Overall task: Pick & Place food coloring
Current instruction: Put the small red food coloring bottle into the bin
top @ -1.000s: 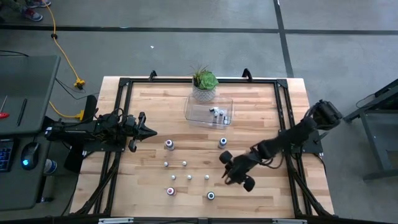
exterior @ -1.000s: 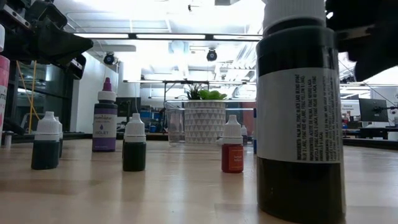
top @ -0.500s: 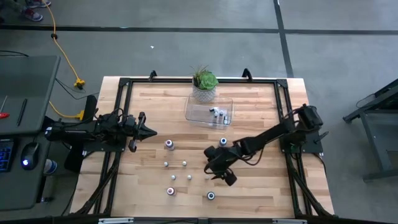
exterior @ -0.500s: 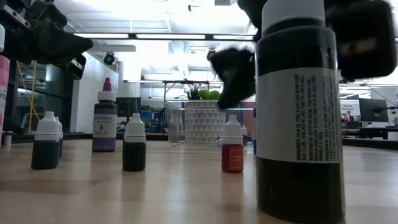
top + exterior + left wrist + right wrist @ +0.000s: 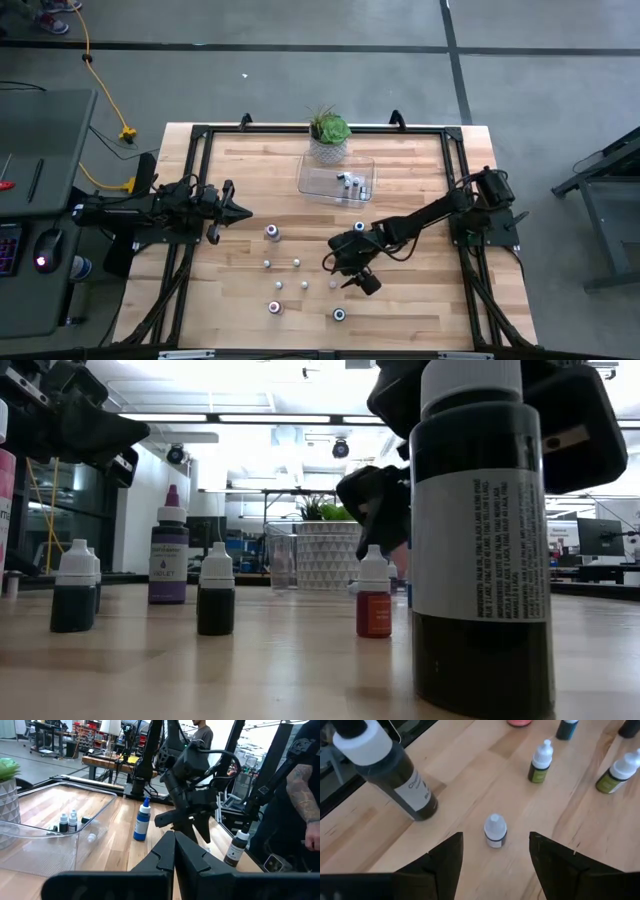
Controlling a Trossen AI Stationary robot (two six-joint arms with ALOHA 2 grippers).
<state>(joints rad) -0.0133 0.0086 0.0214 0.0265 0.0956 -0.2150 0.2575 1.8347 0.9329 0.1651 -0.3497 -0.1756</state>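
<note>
Above a small white-capped bottle (image 5: 495,831), the right claw (image 5: 495,857) has spread wide.

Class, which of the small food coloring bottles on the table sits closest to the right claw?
The small white-capped bottle framed between the open right claw, beside the tall dark bottle.

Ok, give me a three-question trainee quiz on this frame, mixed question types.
1. True or false: the right end effector is open above a small white-capped bottle.
2. Where is the left end effector? A) at the table's left edge B) inside the tray
3. Fill in: the clear rectangular plastic tray sits beside the potted green ____.

Key: 1 true; 2 A; 3 plant.
</note>
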